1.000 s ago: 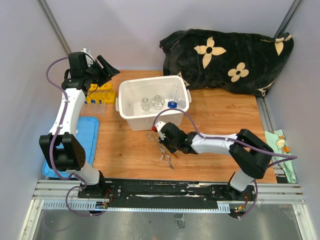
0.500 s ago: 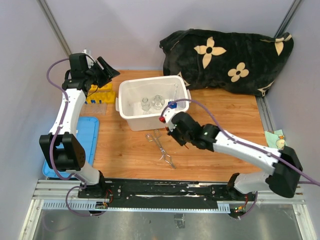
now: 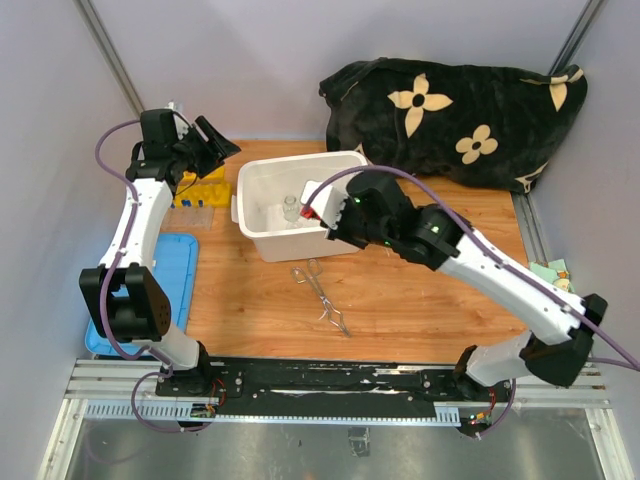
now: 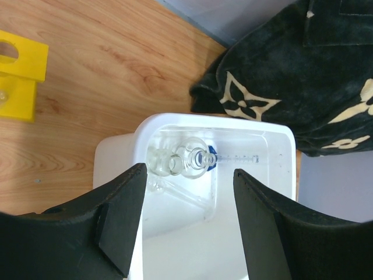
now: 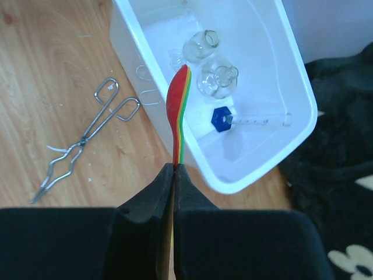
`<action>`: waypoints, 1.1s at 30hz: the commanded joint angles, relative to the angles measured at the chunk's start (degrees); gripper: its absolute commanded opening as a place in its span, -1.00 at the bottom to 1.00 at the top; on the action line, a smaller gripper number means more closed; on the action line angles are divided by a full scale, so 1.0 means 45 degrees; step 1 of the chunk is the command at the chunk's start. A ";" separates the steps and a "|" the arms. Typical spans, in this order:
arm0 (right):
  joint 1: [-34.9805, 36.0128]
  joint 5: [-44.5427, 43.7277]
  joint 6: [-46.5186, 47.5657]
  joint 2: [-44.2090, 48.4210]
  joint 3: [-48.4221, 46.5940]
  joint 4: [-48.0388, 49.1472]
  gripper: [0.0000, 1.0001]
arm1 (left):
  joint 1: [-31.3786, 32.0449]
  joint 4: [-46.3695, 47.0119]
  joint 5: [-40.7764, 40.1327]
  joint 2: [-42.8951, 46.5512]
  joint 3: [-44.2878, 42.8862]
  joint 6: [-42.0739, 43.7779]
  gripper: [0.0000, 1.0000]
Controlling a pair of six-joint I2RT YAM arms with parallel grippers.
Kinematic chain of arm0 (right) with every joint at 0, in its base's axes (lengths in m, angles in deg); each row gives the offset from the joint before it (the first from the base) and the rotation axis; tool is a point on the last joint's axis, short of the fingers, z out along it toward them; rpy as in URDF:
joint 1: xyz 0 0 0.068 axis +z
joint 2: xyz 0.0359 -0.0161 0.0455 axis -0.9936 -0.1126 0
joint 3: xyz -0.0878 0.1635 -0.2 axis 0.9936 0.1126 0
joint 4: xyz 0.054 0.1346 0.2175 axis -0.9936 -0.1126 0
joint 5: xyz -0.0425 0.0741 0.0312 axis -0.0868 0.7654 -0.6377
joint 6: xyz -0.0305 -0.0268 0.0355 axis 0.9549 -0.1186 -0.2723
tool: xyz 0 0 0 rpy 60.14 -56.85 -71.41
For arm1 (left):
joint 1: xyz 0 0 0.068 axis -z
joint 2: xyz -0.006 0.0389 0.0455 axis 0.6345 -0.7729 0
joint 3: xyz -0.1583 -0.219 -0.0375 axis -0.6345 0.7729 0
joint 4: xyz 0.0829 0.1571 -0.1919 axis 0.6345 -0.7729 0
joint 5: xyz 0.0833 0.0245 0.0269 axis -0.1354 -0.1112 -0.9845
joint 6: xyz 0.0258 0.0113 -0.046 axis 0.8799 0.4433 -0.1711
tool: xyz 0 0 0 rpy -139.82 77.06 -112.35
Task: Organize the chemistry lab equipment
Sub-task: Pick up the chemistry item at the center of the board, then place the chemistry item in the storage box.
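My right gripper (image 5: pixel 175 166) is shut on the thin red-orange tool (image 5: pixel 178 111) and holds it above the front wall of the white bin (image 5: pixel 250 175); the gripper also shows in the top view (image 3: pixel 325 215). In the bin lie a small glass beaker (image 5: pixel 203 45), a flask (image 5: pixel 217 79) and the blue-based glass piece (image 5: pixel 221 118). The metal tweezers (image 3: pixel 322 293) lie on the table in front of the bin. My left gripper (image 4: pixel 187 170) is open and empty, high beside the bin's left end, near the yellow tube rack (image 3: pixel 200 187).
The black flower-patterned blanket (image 3: pixel 460 110) fills the back right. A blue lid (image 3: pixel 175 270) lies at the left edge of the table. A small green cloth (image 3: pixel 560 290) lies off the table's right edge. The rack's corner shows in the left wrist view (image 4: pixel 17 76).
My right gripper has lifted from the table beside the tweezers and moved back over the bin's front edge, with the red-orange tool in it. The left arm has barely moved.
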 commanded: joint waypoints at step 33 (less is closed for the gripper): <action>-0.4088 0.6632 0.1946 -1.0411 -0.6540 0.0820 -0.99 | -0.0099 -0.0055 -0.0160 -0.1319 -0.1582 0.0633 0.31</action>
